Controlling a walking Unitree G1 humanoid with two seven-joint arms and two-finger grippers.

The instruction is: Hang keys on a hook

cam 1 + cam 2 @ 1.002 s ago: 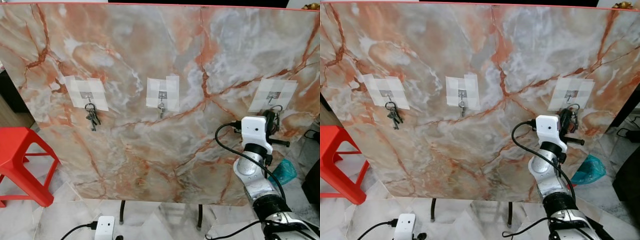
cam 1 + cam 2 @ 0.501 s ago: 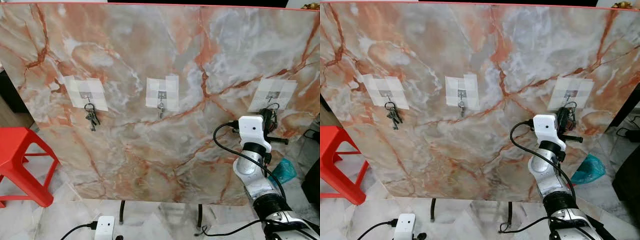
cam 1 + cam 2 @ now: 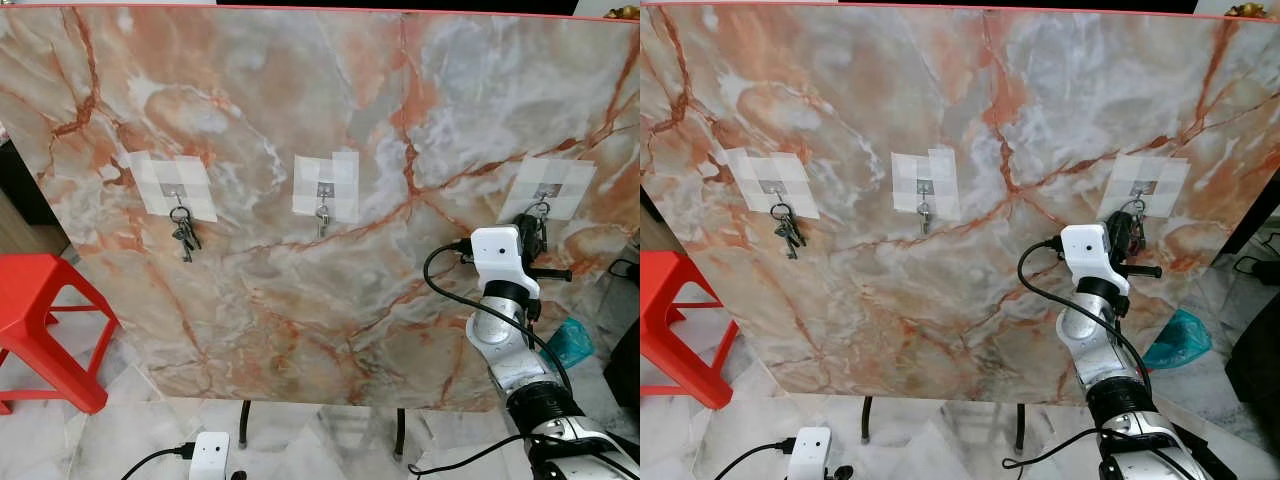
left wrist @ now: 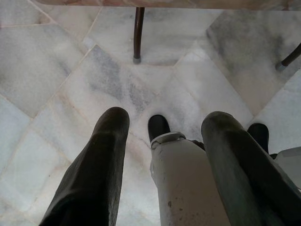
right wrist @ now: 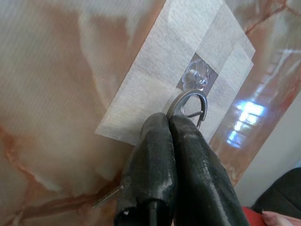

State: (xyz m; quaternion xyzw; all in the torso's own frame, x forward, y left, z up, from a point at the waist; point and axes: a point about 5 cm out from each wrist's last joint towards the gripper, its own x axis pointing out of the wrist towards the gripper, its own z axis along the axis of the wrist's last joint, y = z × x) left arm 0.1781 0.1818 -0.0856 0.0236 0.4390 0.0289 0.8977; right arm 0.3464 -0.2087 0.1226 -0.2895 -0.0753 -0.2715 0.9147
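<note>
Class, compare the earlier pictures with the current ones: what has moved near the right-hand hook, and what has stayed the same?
The right claw, shut on the key ring, has risen slightly and shifted left towards the right hook. The keys on the left hook, the middle hook and the red stool stayed put.

head stereo: facing marble board (image 3: 300,120) | left wrist: floor (image 4: 56,70) | right wrist: close on hook (image 5: 195,77)

Right pincer (image 5: 170,123) fingers cover the lower part of the carabiner ring (image 5: 187,101); keys below are hidden. Head views: right hook (image 3: 542,203) and the ring on it too small to resolve. Marble board (image 3: 320,130) cut off at 9 and 3 o'clock. Red stool (image 3: 40,320) cut off at 9 o'clock.
</note>
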